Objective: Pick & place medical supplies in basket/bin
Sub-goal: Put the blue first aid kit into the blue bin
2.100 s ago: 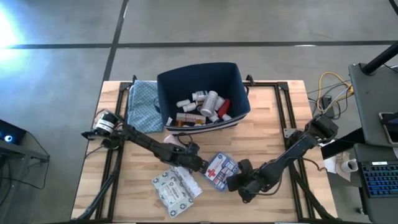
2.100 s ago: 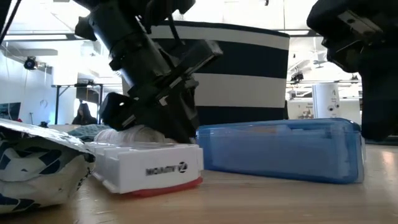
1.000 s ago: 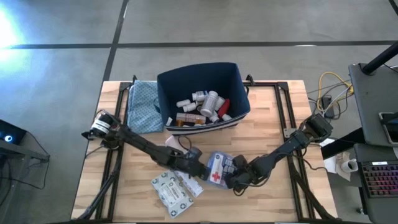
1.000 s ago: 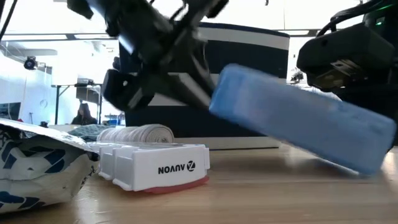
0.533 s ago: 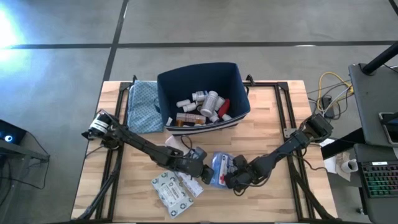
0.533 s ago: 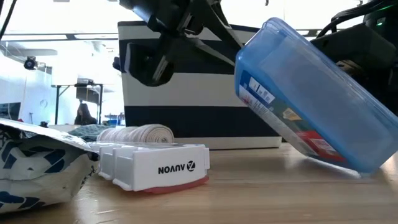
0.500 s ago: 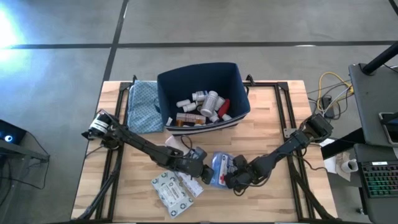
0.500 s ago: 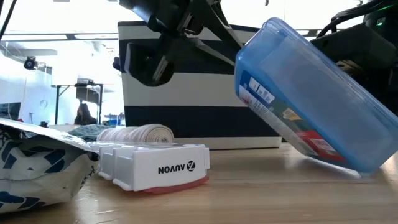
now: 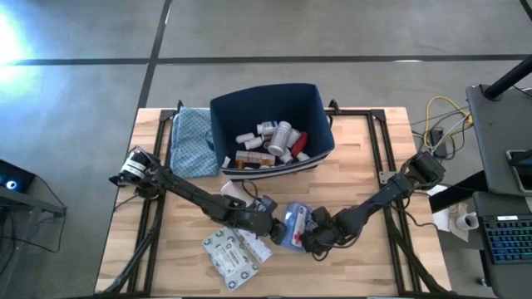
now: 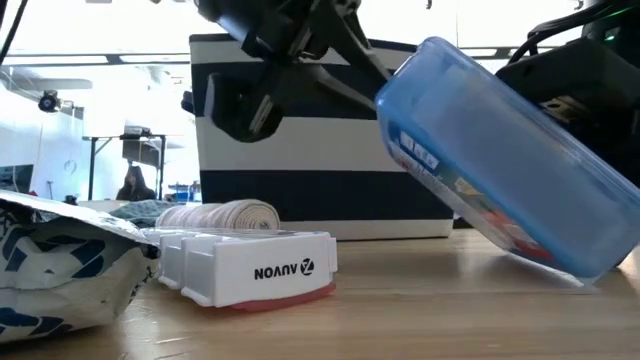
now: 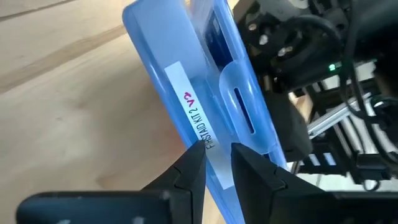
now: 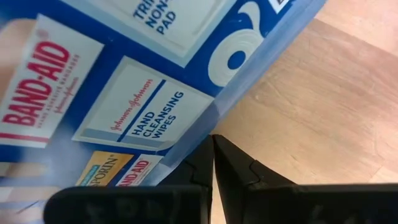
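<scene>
- Where the wooden tabletop (image 9: 366, 166) shows bare, it is pale planks on a black frame, standing on a grey concrete floor (image 9: 332, 33) crossed by dark lines.
- Behind the tabletop, the low view looks into a bright, white room with stands and equipment; a desk with a keyboard (image 9: 507, 237) sits beside the tabletop on the right arm's side.
- Taking the navy bin (image 9: 270, 124) as the mark: it stands at the tabletop's far edge, its white stripe near the base, with white bottles and a red bottle (image 9: 300, 142) inside.
- A blue patterned cloth (image 9: 193, 141) lies just beside the bin, on the left arm's side.
- In front of the bin, the blue first-aid box (image 9: 293, 226) is tipped up on one edge, propped between both arms.
- Left tool (image 9: 268, 226): its fingers are slightly open, pinching the box's edge between them.
- Right tool (image 9: 306, 239): closed, its tips against the box's printed face; it grips nothing.
- Grey-white printed packets (image 9: 235, 253) lie further out from the bin, near the left tool.
- The low view shows a white case lettered AUVON (image 10: 250, 268) and a bandage roll (image 10: 220, 214) in front of the bin.
- Both wrist views make the box's printed labels (image 12: 134, 112) readable.
</scene>
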